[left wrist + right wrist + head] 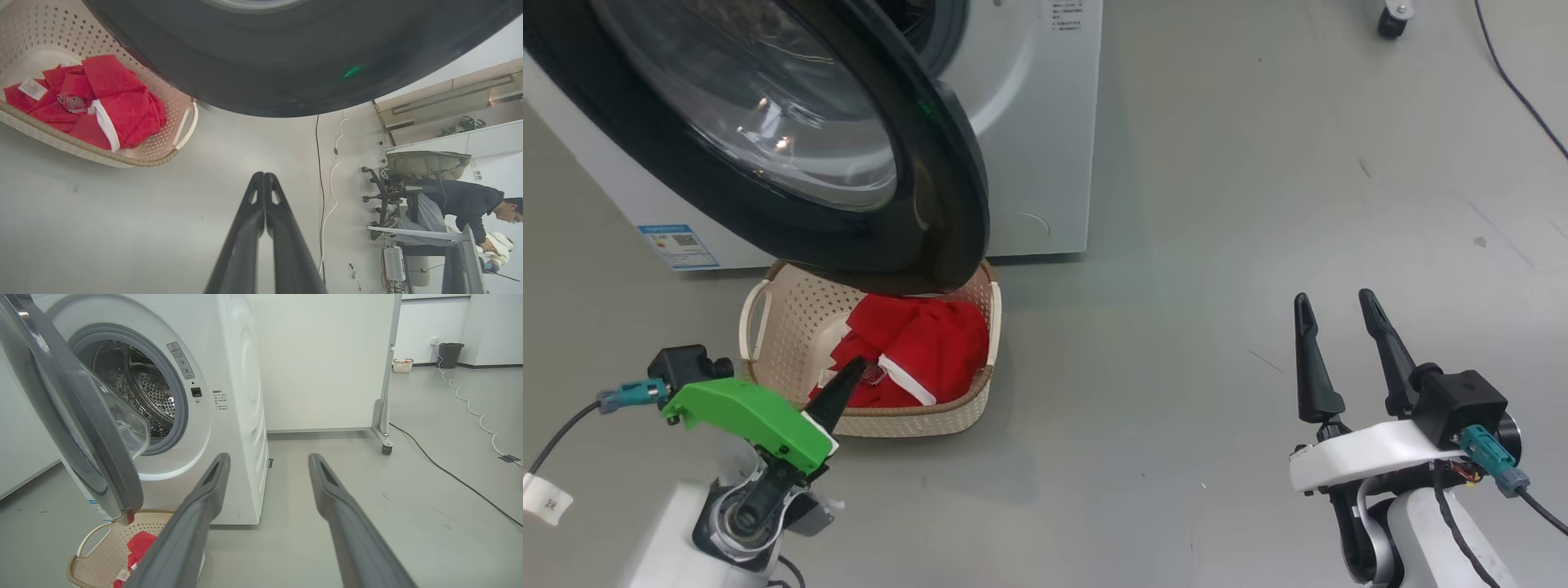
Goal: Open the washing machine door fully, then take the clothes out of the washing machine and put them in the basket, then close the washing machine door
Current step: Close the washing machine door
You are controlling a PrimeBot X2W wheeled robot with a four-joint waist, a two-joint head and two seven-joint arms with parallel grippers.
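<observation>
Red cloth with white trim: clothes (923, 343) are lying heaped in the basket (796, 314). The basket is sitting on the floor just in front of the washer (1037, 122), partly under the open door (935, 171).

Left gripper (856, 365): the arm is reaching in low under a green cover. The fingers are pressing tight together and gripping nothing, with the tip pointing past the basket's near rim.

Right gripper (1334, 298): it is held level over floor well to the right, fingers spreading wide, empty.

Labels:
- Blue sticker (678, 245) on the washer front, print too small to read.
- White tag (32, 88) on the clothes, unreadable.
- Cable tag (547, 502), seemingly reading "2K".
</observation>
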